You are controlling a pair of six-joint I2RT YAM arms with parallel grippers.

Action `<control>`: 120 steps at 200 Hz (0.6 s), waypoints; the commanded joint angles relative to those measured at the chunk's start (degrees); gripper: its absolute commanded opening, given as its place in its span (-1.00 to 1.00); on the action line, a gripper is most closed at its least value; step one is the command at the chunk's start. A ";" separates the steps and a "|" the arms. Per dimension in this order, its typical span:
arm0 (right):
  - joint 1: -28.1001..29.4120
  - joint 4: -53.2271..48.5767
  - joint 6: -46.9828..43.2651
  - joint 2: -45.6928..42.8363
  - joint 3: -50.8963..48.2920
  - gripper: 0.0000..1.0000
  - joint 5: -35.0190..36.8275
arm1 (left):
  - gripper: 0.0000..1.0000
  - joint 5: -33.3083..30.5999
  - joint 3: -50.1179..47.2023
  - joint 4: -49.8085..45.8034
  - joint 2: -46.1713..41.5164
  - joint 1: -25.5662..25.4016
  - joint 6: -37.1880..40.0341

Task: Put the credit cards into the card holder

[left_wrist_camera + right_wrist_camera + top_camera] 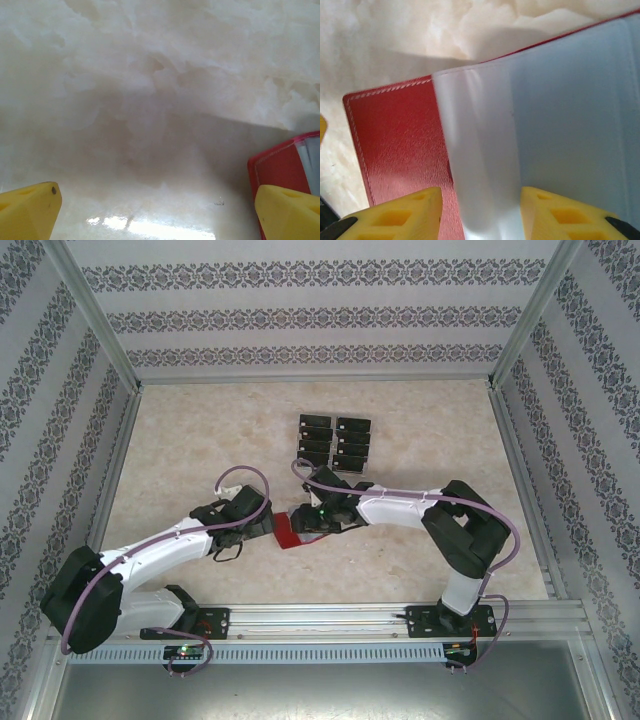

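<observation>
All the small flat black credit cards (335,443) seem unloaded, beyond the red leather-like folding card holder (288,534), where the left gripper (157,202) gapes empty and the right gripper (480,215) straddles its grey-blue flap, grip unclear.

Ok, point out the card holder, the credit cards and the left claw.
card holder (395,140): right wrist view, red leather flap.
credit cards (352,445): top external view, a card in the right column.
left claw (156,195): left wrist view, midway between its yellow fingertips.
</observation>
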 commanded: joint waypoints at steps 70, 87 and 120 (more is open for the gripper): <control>3.69 -0.12 2.41 3.12 4.74 -0.08 -2.18 | 1.00 -0.78 -4.46 -0.68 -6.84 3.34 -1.40; 4.13 -0.51 2.51 3.78 5.84 -0.08 -2.25 | 1.00 0.25 -5.33 -1.02 -9.10 5.56 -1.07; 4.92 -1.61 2.81 5.09 8.15 -0.08 -1.97 | 1.00 2.97 -6.74 -0.69 -12.92 9.82 0.08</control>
